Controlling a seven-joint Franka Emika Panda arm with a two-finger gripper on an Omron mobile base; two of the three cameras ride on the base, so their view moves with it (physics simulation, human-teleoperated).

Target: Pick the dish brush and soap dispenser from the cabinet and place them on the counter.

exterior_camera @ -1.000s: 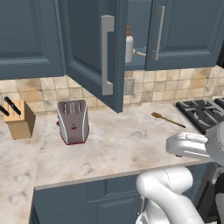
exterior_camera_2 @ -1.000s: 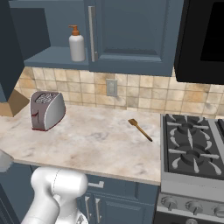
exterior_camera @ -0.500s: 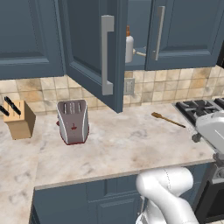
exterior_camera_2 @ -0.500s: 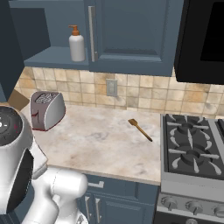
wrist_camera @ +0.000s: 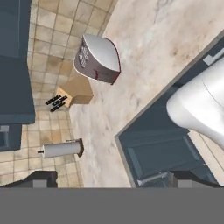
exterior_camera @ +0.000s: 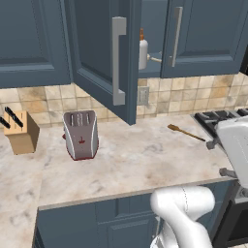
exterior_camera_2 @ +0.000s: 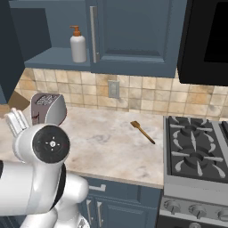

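White soap dispenser (exterior_camera_2: 78,46) — orange pump

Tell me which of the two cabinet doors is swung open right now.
The left door of the cabinet stands swung out over the counter, exposing the soap dispenser; the right door is shut flat.

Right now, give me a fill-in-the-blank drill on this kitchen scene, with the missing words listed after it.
1. The soap dispenser stands inside the ____, whose left door hangs open.
2. The toaster stands on the counter between the open door and the ____ block.
3. The brown utensil lies on the counter just left of the ____.
4. The soap dispenser's pump top is ____.

Missing words: cabinet; knife; stove; orange
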